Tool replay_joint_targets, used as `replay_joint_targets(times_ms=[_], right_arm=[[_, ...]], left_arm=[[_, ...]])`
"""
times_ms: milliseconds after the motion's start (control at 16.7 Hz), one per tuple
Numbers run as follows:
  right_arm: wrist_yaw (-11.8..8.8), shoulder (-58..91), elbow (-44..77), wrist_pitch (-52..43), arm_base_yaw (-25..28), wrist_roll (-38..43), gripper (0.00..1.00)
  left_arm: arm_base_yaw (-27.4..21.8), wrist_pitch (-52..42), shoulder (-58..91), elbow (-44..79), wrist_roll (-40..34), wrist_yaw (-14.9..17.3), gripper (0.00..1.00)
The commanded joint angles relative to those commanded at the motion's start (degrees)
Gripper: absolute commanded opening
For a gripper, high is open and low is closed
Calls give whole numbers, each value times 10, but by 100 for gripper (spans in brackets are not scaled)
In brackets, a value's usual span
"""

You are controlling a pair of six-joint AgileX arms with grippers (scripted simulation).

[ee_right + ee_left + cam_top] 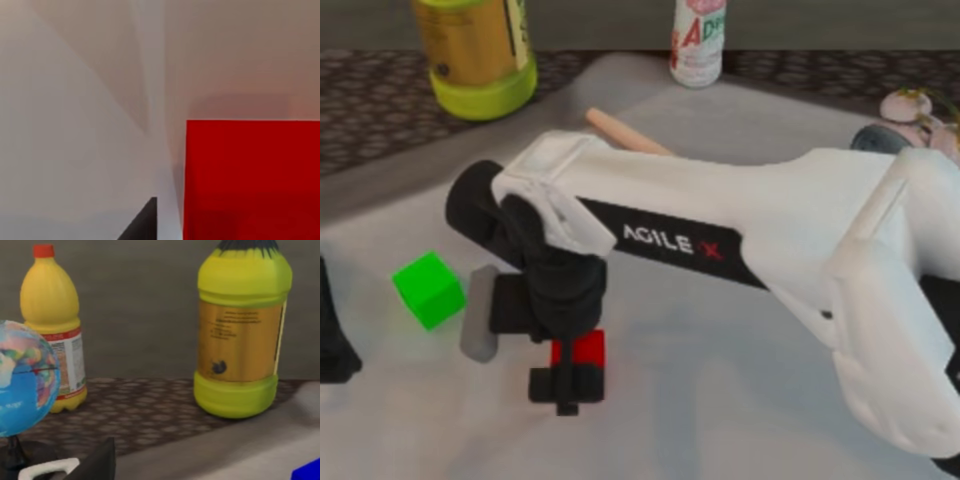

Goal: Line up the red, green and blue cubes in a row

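A pale grey worktop (720, 400) carries a green cube (429, 288) near its left side and a red cube (582, 347) just right of it toward the centre. A wooden stick (620, 130) lies farther back. Along a dark patterned strip (370, 110) at the rear stand a yellow-green jug (480, 50) and a white bottle (698, 40). A blue cube's (307, 472) corner shows in the left wrist view.

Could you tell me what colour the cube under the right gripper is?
Bright red cube, clearest in the right wrist view.
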Motion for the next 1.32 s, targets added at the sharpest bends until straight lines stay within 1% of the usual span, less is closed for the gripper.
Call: replay_joint_targets(times_ms=[60,600,720,1020,1140,1320], right_arm=[[0,0,0,0,0,0,100],[0,0,2,-2,-1,0,100],[0,0,24,-24,1,-2,100],[0,-8,118,-130,2,-2,100],[0,-12,137,-149,2,-2,100],[0,-12,137,-149,2,-2,100]], left_arm=[[0,0,0,0,0,0,100],[0,0,0,0,0,0,100],[0,0,0,0,0,0,100],[0,0,0,0,0,0,100],[0,0,0,0,0,0,100],[0,0,0,0,0,0,100]])
